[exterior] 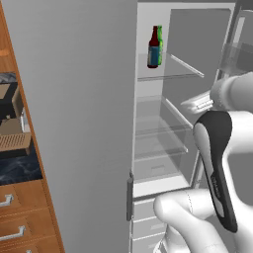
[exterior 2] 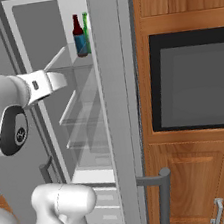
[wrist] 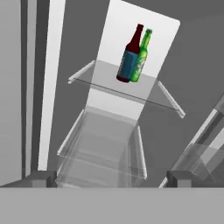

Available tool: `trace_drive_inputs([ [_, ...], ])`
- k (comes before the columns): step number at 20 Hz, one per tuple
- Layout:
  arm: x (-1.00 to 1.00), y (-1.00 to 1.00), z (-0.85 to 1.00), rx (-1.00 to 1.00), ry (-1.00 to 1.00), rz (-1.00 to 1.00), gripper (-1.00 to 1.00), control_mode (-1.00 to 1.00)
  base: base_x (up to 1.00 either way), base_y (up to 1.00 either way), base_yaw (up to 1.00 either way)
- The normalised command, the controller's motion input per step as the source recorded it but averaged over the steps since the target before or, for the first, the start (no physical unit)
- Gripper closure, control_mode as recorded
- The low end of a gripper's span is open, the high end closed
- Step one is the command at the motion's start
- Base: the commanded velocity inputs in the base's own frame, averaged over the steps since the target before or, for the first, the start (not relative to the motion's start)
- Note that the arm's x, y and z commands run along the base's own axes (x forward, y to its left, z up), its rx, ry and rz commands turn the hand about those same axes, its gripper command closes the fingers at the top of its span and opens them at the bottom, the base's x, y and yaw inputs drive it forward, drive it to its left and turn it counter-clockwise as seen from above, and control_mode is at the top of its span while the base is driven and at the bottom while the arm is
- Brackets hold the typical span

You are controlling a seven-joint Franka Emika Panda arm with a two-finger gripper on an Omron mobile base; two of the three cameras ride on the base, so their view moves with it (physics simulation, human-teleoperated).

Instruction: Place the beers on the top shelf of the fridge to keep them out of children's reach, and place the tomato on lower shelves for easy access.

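Hand (wrist: 109, 179) seen with fingertips (wrist: 41, 177) spread wide apart, nothing held between them; hand directed into open fridge (exterior: 74, 123). Lower shelves (wrist: 103, 144) seen nearest hand, stacked as clear glass panels. Above them, top shelf (wrist: 105, 78) carries beers: brown bottle (wrist: 130, 54) and green bottle (wrist: 141, 57), upright, touching side by side near back wall. Wooden cabinets (exterior 2: 203, 172) and dark oven panel (exterior 2: 196, 87) seen beside fridge.
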Motion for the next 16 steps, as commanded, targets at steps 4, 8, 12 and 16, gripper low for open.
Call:
trace_drive_inputs([
  [4,-0.36,0.01,-0.23,-0.07,0.16,-0.03,-1.00,-1.00,0.00,0.00,0.00],
  [8,-0.25,0.00,-0.22,-0.02,0.02,-0.01,-1.00,-1.00,0.00,0.00,0.00],
  [12,-0.30,0.02,-0.35,-0.01,0.00,0.00,-1.00,-1.00,0.00,0.00,0.00],
  [16,-0.35,0.03,-0.35,-0.01,0.00,0.00,-1.00,1.00,-0.11,0.01,0.00],
])
